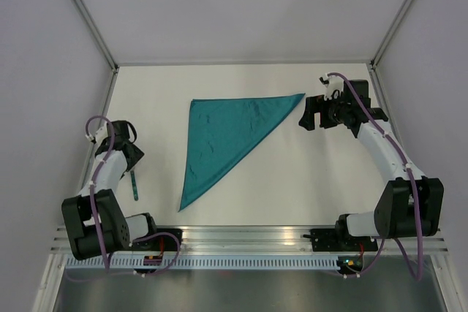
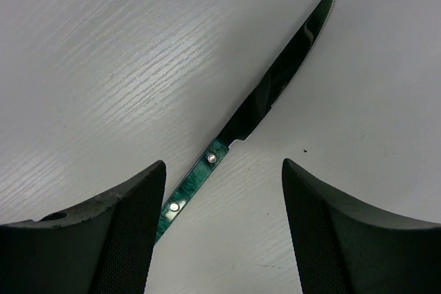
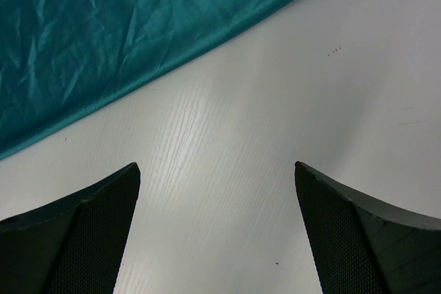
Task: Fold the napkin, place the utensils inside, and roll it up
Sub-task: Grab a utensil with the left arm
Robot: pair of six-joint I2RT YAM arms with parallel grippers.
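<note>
The teal napkin (image 1: 223, 137) lies folded into a triangle in the middle of the table; its edge also shows in the right wrist view (image 3: 103, 39). A knife (image 2: 265, 98) with a green marbled handle and serrated steel blade lies flat on the table at the left (image 1: 135, 184). My left gripper (image 2: 224, 170) is open over the knife's handle end, with the handle near the left finger. My right gripper (image 3: 217, 170) is open and empty over bare table just right of the napkin's right corner, seen from above as well (image 1: 311, 115).
White walls and metal frame posts (image 1: 88, 16) close in the table on three sides. A metal rail (image 1: 241, 239) runs along the near edge between the arm bases.
</note>
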